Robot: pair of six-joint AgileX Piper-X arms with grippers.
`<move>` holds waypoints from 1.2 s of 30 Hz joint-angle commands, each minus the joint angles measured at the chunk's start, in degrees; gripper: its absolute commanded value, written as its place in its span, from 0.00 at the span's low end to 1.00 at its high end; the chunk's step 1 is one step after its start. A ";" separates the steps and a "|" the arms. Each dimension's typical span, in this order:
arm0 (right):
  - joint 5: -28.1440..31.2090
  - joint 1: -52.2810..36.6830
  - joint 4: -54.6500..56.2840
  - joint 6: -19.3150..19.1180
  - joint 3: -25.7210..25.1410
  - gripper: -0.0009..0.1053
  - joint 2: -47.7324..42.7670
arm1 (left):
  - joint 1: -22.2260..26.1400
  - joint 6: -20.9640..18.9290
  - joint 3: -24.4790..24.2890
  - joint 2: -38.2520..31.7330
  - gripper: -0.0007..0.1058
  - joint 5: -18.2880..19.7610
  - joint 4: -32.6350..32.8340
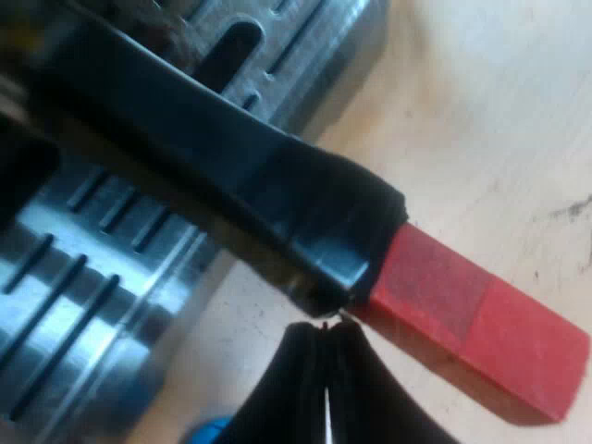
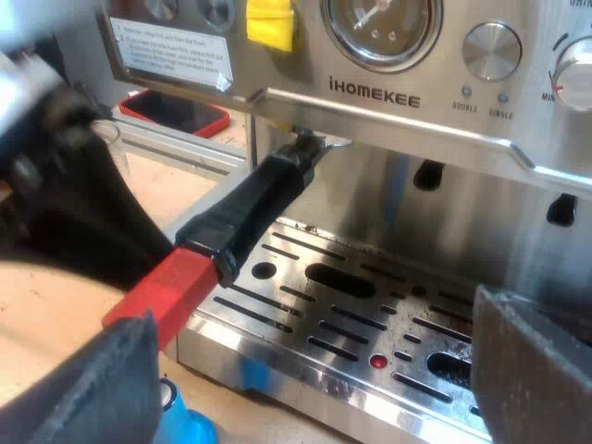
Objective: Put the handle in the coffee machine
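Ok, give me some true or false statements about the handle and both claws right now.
1. The handle reaches up to the front of the machine, below the gauge. True.
2. The right claw is clamped on the handle. False: its fingers stand wide apart, off the handle.
3. The handle's outer tip is blue. False: it is a red end.
4. The left claw has its fingers together, close to where the handle's black meets red. True.
5. The handle hangs over a slotted metal drip tray. True.
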 commanded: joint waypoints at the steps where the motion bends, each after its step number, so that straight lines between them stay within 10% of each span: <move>1: -0.08 0.12 -0.18 -0.36 -0.33 0.68 -0.37 | 2.47 0.33 -0.64 -2.61 0.01 1.09 1.93; 11: -6.51 0.12 1.97 -0.36 -0.33 0.68 -0.37 | 12.00 2.18 -0.64 -12.97 0.04 -2.32 5.83; 20: -12.45 -0.03 9.54 -0.36 -3.38 0.68 -0.37 | 17.40 1.67 -1.31 -22.68 0.66 -6.30 8.07; 25: -13.72 -3.01 15.90 -0.36 -8.56 0.68 -0.37 | 18.50 0.70 -5.60 -26.15 0.79 -6.18 7.95; 36: -19.13 -21.96 33.31 -1.35 -22.51 0.68 -0.50 | 18.49 -15.32 -15.99 -26.55 0.82 -6.18 2.82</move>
